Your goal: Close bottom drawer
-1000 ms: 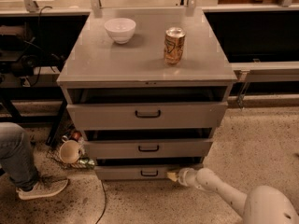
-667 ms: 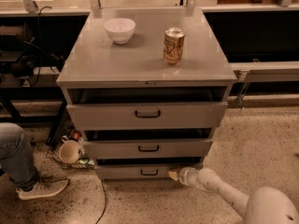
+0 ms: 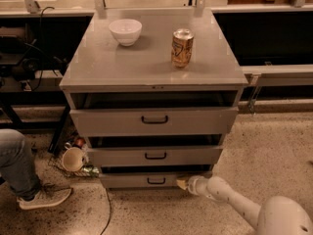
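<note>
The bottom drawer (image 3: 139, 180) is the lowest of three grey drawers in the cabinet, with a low front and a small black handle (image 3: 156, 180). It stands out only a little, with a dark gap above its front. My gripper (image 3: 182, 183) is at the end of the white arm that comes in from the lower right. Its tip is against the right part of the bottom drawer's front, just right of the handle.
The middle drawer (image 3: 155, 155) and the tall top drawer (image 3: 154, 120) stand slightly open. A white bowl (image 3: 125, 31) and a can (image 3: 182, 48) sit on the cabinet top. A person's leg and shoe (image 3: 34, 195) and a cup (image 3: 73, 158) are left of the cabinet.
The gripper stays pressed against the bottom drawer's front; little else has visibly moved.
</note>
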Robot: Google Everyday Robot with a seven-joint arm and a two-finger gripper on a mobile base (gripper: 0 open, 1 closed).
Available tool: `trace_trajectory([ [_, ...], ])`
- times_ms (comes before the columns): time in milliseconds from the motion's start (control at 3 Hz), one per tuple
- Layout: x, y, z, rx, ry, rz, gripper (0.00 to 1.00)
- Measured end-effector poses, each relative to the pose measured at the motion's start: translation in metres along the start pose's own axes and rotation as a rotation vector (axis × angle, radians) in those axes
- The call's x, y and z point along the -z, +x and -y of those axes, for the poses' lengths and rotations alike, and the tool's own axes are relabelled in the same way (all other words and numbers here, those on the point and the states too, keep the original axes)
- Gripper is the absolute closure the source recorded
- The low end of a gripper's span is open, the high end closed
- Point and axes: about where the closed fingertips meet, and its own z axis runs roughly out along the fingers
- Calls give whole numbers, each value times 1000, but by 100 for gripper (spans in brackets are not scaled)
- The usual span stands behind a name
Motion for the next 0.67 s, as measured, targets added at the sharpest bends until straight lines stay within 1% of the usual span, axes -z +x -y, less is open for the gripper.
trace_trajectory([
  [333,17,16,-4,-15,2,-14,100],
  [667,89,59,2,-59,39,-40,100],
])
